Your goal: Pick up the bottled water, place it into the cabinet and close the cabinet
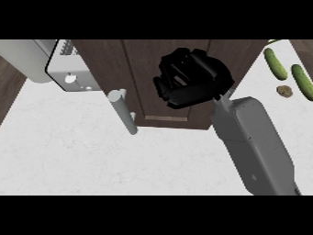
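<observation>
The clear plastic water bottle could not be made out in the head view; it may have been hidden inside the black right hand (189,82) or already in the dark brown wooden cabinet (165,105).

The right hand was seen with its fingers curled, raised in front of the cabinet's upper panel, but whether anything was enclosed in that curl could not be told. Its grey forearm (254,142) was angled up from the lower right, as though the hand had been brought to the cabinet front for placing or for pushing the door. A long grey cylindrical door handle (123,110) was seen at the cabinet's left edge, within reach for the closing step. A white boxy appliance (67,66) stood further left. Two green cucumbers (291,75) and a small brown lump (285,91) lay well apart on the white speckled stone counter (84,160), clear of the arm's path. The left hand was not in view.
</observation>
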Robot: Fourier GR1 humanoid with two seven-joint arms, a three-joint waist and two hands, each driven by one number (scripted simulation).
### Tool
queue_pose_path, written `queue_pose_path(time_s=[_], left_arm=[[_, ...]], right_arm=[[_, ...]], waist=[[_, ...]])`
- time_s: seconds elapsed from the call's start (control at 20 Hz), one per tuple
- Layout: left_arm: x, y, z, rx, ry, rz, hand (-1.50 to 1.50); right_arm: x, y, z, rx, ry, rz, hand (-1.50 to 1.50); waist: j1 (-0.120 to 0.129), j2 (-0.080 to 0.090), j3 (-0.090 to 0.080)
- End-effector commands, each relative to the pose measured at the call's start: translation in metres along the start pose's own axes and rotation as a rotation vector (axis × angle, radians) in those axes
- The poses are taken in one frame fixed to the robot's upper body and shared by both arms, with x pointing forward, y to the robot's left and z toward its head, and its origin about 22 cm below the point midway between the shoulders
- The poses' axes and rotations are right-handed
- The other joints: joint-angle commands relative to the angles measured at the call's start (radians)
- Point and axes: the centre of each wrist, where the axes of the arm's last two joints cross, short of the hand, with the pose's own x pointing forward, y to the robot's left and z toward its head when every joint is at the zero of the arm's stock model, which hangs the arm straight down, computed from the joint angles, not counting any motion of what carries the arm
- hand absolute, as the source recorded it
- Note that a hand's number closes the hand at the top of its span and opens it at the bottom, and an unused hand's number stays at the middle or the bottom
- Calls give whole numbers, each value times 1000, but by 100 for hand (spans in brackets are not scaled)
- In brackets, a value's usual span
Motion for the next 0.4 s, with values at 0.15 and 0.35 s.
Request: queue_pose_path(time_s=[0.15, 0.35], left_arm=[[-3, 7, -6, -28, 2, 27, -150], [6, 4, -4, -33, 1, 20, -150]], right_arm=[[12, 9, -44, 53, 27, -62, 150], [14, 9, -44, 58, 26, -69, 150]], waist=[[37, 34, -19], [38, 31, -18]])
